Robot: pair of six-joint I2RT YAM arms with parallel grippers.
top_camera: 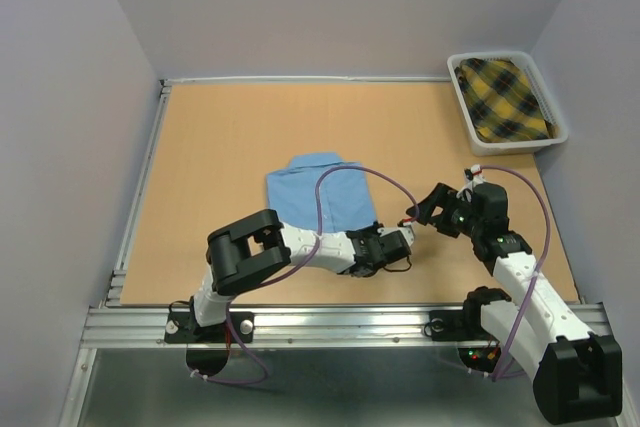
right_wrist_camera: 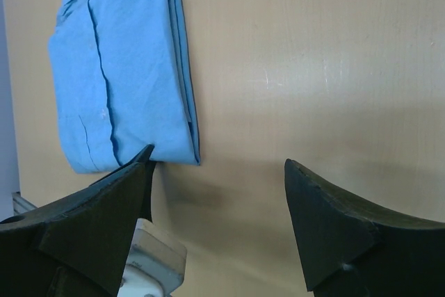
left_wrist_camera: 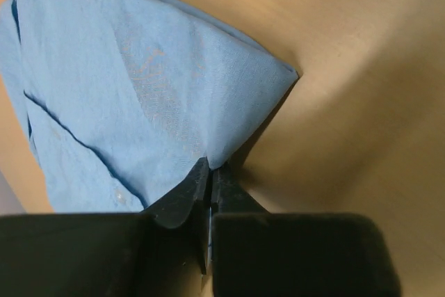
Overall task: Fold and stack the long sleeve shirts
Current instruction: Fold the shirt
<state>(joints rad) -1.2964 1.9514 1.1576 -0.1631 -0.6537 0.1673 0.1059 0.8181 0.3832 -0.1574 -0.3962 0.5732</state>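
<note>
A light blue long sleeve shirt (top_camera: 322,194) lies folded into a rectangle on the tan table (top_camera: 215,142). My left gripper (top_camera: 386,246) sits at the shirt's near right corner. In the left wrist view the gripper (left_wrist_camera: 211,169) is shut on the shirt's edge (left_wrist_camera: 132,88), and the cloth rises to a raised fold. My right gripper (top_camera: 424,209) is open and empty, just right of the shirt's near corner. In the right wrist view the gripper (right_wrist_camera: 219,159) has its jaws wide apart over bare table, with the shirt (right_wrist_camera: 118,67) to the upper left.
A white bin (top_camera: 462,97) at the far right corner holds a yellow and black plaid cloth (top_camera: 505,97). Grey walls enclose the table. A metal rail (top_camera: 330,322) runs along the near edge. Part of the left arm's white wrist (right_wrist_camera: 149,262) shows under my right gripper.
</note>
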